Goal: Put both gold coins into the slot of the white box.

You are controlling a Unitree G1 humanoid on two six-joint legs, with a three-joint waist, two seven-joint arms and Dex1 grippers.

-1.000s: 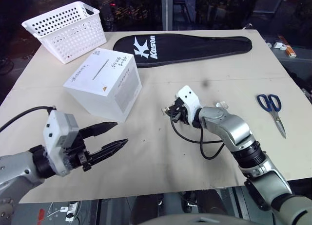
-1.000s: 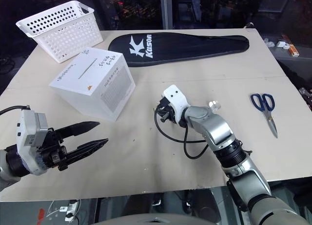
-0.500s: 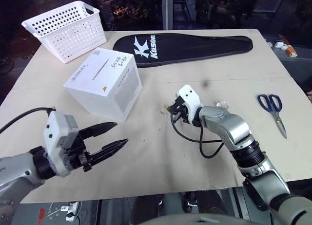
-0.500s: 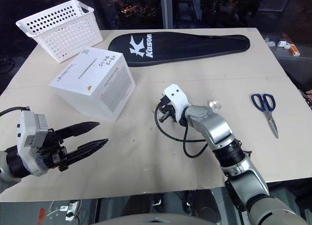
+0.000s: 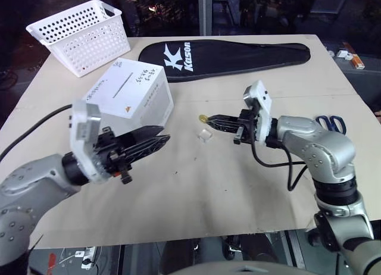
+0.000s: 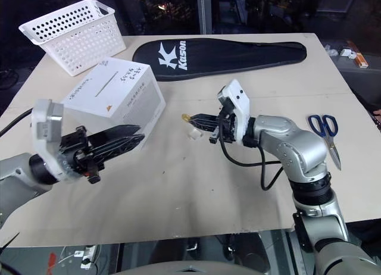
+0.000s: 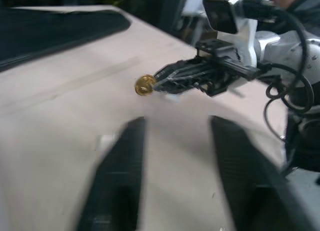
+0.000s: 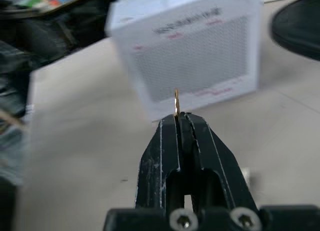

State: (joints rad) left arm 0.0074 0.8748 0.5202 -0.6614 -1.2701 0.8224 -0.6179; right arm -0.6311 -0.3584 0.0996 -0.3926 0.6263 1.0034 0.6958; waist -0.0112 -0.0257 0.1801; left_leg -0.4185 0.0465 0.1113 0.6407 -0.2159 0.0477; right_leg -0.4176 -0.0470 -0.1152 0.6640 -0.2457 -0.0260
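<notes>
Right now my right gripper [image 5: 209, 118] sits mid-frame in the left eye view, raised off the table [image 5: 196, 191], its fingers pinched together on a coin [image 5: 203, 117] that sticks out at the very tips. From the right wrist camera I see that coin edge-on (a thin gold sliver), with the grey-dotted side of the box [image 5: 126, 102] behind it. Just below the fingertips a small clear block [image 5: 205, 136] lies on the table.

My left gripper [image 5: 159, 141] is in the lower left of the frame, pointing toward the right one, fingertips in front of the box's lower corner. Its fingers stand slightly apart with nothing between them.

The box sits left of centre, slot [image 5: 123, 84] on its top face, handwriting alongside. A basket [image 5: 80, 37] fills the upper left corner, a black racket cover [image 5: 229, 56] runs along the top, and scissors [image 5: 329, 124] lie at the right, partly behind my right arm. I can pick out just one coin.
</notes>
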